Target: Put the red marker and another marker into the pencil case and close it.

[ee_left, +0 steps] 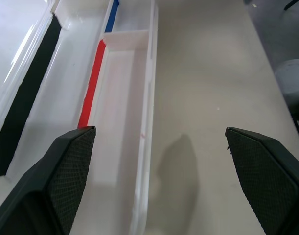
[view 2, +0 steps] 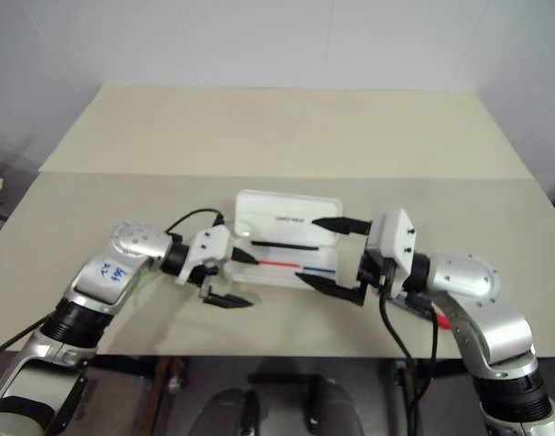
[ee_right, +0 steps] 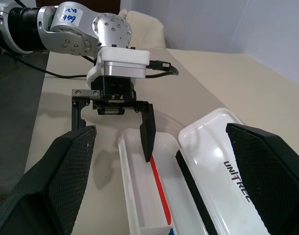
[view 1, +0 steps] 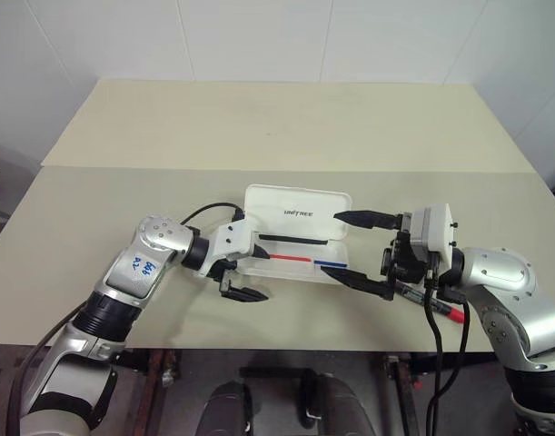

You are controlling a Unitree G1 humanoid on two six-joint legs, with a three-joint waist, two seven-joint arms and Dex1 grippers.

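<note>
The pencil case (view 1: pixel 298 214) lies open in the middle of the table, its lid with dark lettering tipped back and its tray (ee_left: pixel 145 117) toward me, a thin red line (ee_left: pixel 93 83) and a blue one inside. My left gripper (view 1: pixel 257 271) is open at the tray's left end, one finger (ee_right: pixel 147 132) over the tray and the other outside the near wall, with nothing between them. My right gripper (view 1: pixel 332 243) is open and empty at the case's right end. The red marker (view 1: pixel 451 312) lies on the table under my right forearm. The other marker is out of view.
The case sits on a beige table (view 1: pixel 286 136) with a wide bare stretch behind it. The table's front edge (view 1: pixel 286 347) runs just below both arms. A black cable (view 1: pixel 433 350) hangs from my right wrist.
</note>
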